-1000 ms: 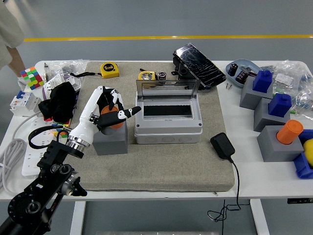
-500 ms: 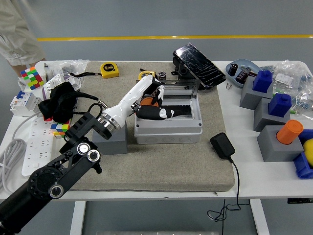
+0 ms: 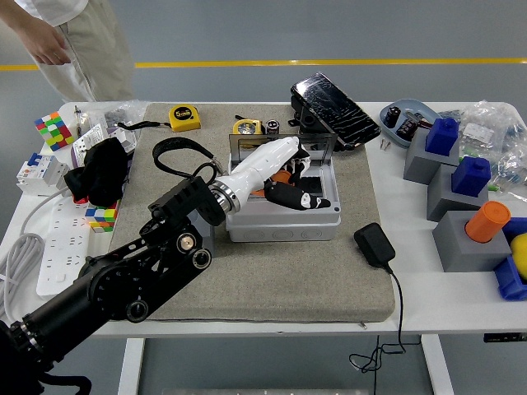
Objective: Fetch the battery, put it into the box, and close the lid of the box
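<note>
Left robot hand (image 3: 284,174) holds orange battery (image 3: 282,176) over box (image 3: 284,220)

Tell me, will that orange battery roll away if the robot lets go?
Probably not far. The orange battery looks round, so it could roll, but the left hand holds it over the open box, whose walls should stop it. It looks smooth, maybe slippery.

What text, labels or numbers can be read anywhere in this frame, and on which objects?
"5m": on the black face of the yellow tape measure at the mat's far edge.
Second yellow tape measure behind the grey plastic box: its label is too small to read.
White circuit breaker at the left edge: markings blurred, unreadable.
Nothing else legible; the left hand over the box carries no print.
</note>
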`<state>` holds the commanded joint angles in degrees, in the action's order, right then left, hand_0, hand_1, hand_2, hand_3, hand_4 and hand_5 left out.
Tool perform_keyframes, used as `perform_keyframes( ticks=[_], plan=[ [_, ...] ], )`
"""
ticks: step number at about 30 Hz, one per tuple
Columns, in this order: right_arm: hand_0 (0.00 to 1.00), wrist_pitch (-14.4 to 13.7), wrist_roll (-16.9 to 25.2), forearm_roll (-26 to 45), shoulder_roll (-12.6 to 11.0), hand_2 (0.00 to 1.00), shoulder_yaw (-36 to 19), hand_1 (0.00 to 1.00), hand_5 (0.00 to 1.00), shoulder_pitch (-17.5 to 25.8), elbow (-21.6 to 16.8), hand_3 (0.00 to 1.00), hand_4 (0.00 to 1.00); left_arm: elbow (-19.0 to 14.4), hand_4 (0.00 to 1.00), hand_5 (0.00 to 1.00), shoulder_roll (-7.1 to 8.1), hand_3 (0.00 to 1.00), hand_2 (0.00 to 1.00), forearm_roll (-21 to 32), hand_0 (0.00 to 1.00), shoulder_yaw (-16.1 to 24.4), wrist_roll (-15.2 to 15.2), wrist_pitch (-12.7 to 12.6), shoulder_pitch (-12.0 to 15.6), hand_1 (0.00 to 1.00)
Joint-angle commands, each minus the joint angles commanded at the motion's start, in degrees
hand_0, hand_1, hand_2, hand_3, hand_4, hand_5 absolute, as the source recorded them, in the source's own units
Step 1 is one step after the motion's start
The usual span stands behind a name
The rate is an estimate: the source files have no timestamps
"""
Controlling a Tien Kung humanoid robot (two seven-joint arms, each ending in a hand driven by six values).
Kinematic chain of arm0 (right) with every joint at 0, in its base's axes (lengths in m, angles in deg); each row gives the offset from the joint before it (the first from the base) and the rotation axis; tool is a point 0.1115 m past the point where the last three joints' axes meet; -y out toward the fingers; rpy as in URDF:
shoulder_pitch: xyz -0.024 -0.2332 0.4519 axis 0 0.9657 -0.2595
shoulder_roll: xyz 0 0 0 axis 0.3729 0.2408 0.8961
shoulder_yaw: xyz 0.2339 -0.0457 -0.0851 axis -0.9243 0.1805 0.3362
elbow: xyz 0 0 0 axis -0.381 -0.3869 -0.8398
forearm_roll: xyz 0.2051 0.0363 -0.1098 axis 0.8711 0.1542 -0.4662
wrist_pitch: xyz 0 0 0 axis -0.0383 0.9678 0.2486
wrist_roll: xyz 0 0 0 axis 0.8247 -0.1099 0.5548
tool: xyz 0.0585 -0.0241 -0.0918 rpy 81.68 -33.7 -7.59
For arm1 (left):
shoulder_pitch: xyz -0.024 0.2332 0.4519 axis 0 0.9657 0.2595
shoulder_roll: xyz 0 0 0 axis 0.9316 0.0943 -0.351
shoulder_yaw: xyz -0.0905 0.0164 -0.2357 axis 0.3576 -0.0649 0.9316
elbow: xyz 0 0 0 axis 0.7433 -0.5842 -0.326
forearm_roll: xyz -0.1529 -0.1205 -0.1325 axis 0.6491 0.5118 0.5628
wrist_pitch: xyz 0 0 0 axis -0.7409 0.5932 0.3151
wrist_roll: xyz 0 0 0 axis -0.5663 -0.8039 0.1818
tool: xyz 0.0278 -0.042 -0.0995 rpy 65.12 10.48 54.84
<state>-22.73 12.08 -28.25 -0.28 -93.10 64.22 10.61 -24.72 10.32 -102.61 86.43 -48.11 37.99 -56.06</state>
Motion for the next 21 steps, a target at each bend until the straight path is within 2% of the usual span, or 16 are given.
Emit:
perform_keyframes(
  ticks=[7,8,13,14,19,20,21],
  plan=[
    [0.640,0.0,0.0,0.2,0.0,0.658,0.2,0.647,0.579,0.3,0.0,0.575,0.971,2.6,0.998,0.295,0.00,0.050,0.043,-1.6,0.036,-0.9,2.3,-1.3,-0.4,0.002],
    [0.642,0.0,0.0,0.2,0.0,0.658,0.1,0.647,0.579,0.4,0.0,0.575,0.971,2.8,0.998,0.420,0.00,0.127,0.094,-1.5,0.070,-0.9,2.9,-1.7,-0.3,0.020],
    [0.642,0.0,0.1,0.2,0.0,0.658,0.1,0.647,0.579,0.5,0.0,0.575,0.971,3.3,0.998,0.420,0.00,0.127,0.094,-2.1,0.070,-0.7,4.4,-2.2,0.0,0.020],
    [0.641,0.0,0.1,0.3,0.0,0.657,0.2,0.647,0.579,0.4,0.0,0.575,0.971,3.3,0.998,0.499,0.00,0.305,0.230,-2.2,0.166,-0.8,4.7,-2.2,0.0,0.149],
    [0.641,0.0,0.2,0.6,0.0,0.657,0.3,0.647,0.579,0.3,0.0,0.575,0.971,3.5,0.998,0.499,0.00,0.305,0.230,-2.3,0.166,-1.0,5.0,-2.1,-0.2,0.149],
    [0.641,0.0,0.2,0.7,0.0,0.657,0.3,0.647,0.579,0.3,0.0,0.575,0.971,3.5,0.998,0.547,0.00,0.341,0.272,-2.3,0.191,-1.0,4.8,-2.0,-0.2,0.213],
    [0.641,0.0,0.2,0.8,0.0,0.657,0.4,0.647,0.579,0.2,0.0,0.575,0.971,3.6,0.998,0.547,0.00,0.341,0.272,-2.3,0.191,-1.0,4.8,-1.9,-0.2,0.213]
  ],
)
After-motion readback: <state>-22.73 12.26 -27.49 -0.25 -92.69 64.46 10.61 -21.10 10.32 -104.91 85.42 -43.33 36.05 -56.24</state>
